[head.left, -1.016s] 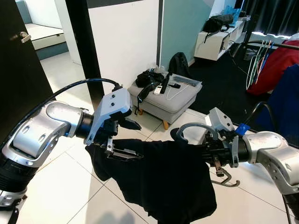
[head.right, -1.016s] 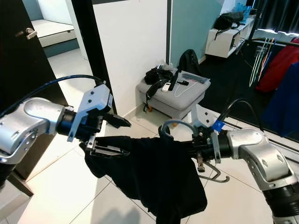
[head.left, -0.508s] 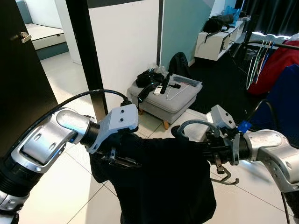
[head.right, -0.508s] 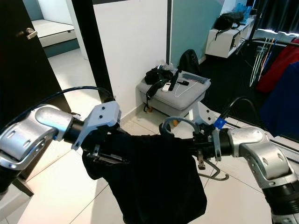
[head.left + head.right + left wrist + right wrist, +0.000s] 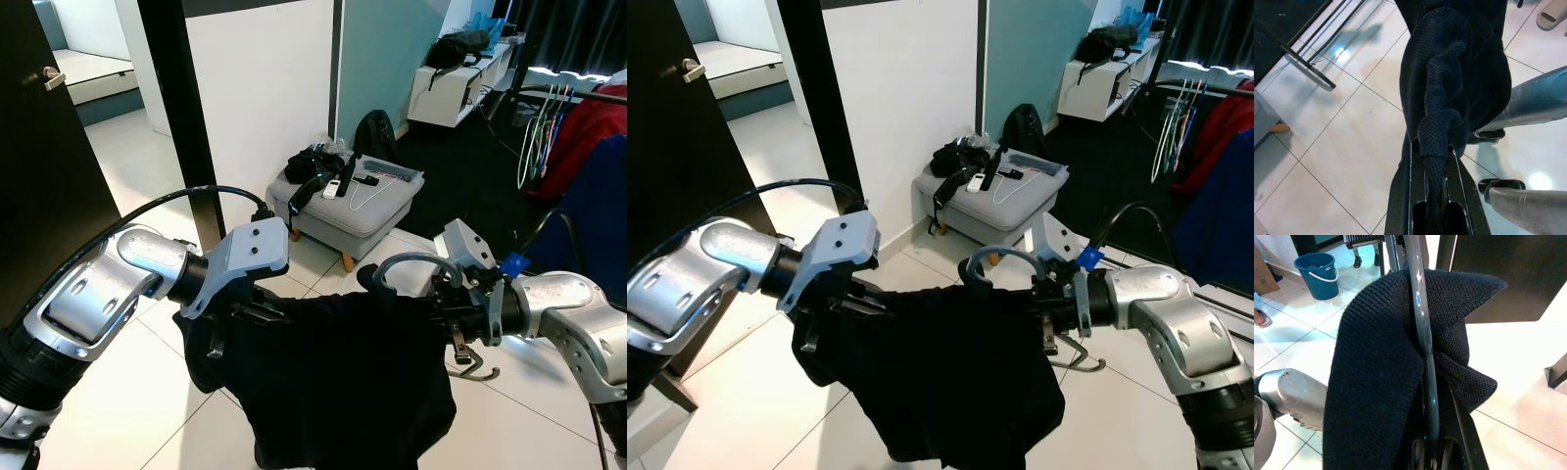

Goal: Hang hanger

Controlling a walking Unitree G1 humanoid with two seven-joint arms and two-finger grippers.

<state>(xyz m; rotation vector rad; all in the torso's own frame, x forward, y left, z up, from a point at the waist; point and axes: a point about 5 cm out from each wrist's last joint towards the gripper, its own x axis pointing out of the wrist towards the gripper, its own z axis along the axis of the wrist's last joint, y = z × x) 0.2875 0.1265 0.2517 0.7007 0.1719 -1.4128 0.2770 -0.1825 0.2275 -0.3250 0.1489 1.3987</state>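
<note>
A black knitted garment [image 5: 343,372] hangs spread between my two grippers over the tiled floor. My left gripper [image 5: 227,328] is shut on a bunched fold of the garment [image 5: 1442,98], with the cloth running between its fingers [image 5: 1409,191]. My right gripper [image 5: 446,315] is shut on a metal hanger [image 5: 1422,333] that runs inside the garment. The hanger's hook [image 5: 477,369] arches up above the garment beside the right gripper. The rest of the hanger is partly hidden under the cloth.
A grey ottoman [image 5: 382,217] with a black bag and small items stands ahead by the white wall. A clothes rail [image 5: 573,95] with hangers and a red garment is at the right. A black door frame [image 5: 171,98] rises at the left. A blue bucket [image 5: 1320,274] stands on the floor.
My left wrist has rolled and closed in against the cloth. The garment now spans more level between both grippers. The right gripper has hardly moved.
</note>
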